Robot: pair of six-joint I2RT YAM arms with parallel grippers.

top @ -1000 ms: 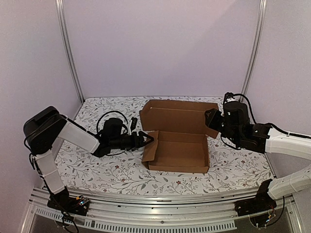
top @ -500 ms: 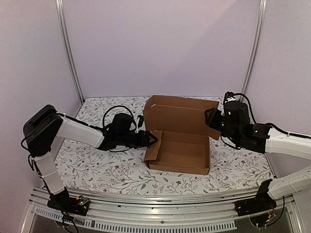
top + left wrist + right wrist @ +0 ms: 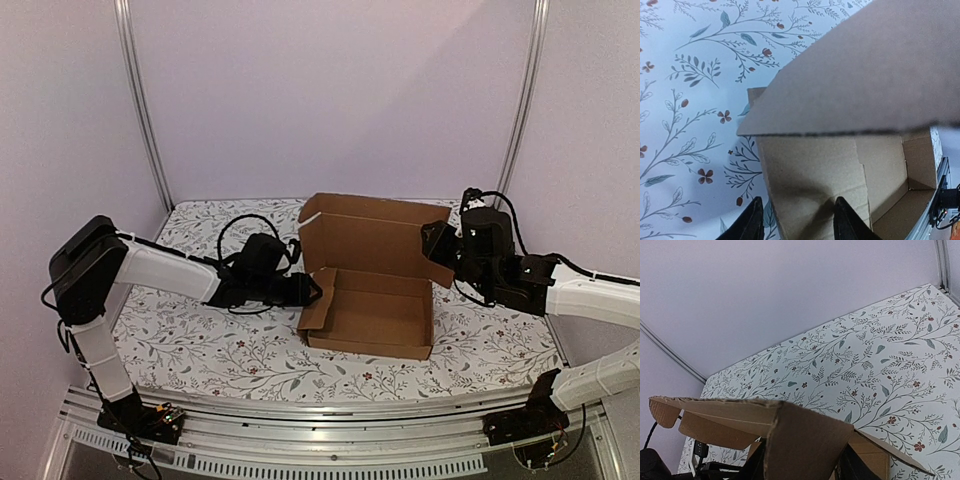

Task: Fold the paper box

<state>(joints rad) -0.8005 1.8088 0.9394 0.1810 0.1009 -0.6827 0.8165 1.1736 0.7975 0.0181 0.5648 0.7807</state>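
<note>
1. Nearest, both arm bases sit on the metal rail (image 3: pixel 330 425) at the 6 o'clock edge of the table (image 3: pixel 200 350), which has a leaf-and-flower cloth over it.
2. Just beyond, the paper box (image 3: pixel 375 318) rests on the cloth a little toward 3 o'clock of the table's middle. It is plain brown cardboard, with its shallow tray open upward and its walls standing.
3. At the tray's 9 o'clock end, a side flap (image 3: pixel 312 310) splays outward instead of standing square.
4. The left gripper (image 3: pixel 312 290) reaches in low from 9 o'clock to this flap. In the left wrist view its two fingers (image 3: pixel 754 222) stand partly apart, one over the cloth and the other over cardboard, with the flap's edge running between them. They are not pinching anything, and I cannot tell whether either finger touches the flap.
5. Farther back, the lid (image 3: pixel 370 240) rises nearly upright from the tray's 12 o'clock side.
6. The right gripper (image 3: pixel 437 255) is at the lid's 3 o'clock end. In the right wrist view, the folded end flap fills the gap between its fingers, but the claw is partly open around the cardboard.
7. Farthest, a plain pale wall (image 3: pixel 330 100) closes the scene at 12 o'clock.
</note>
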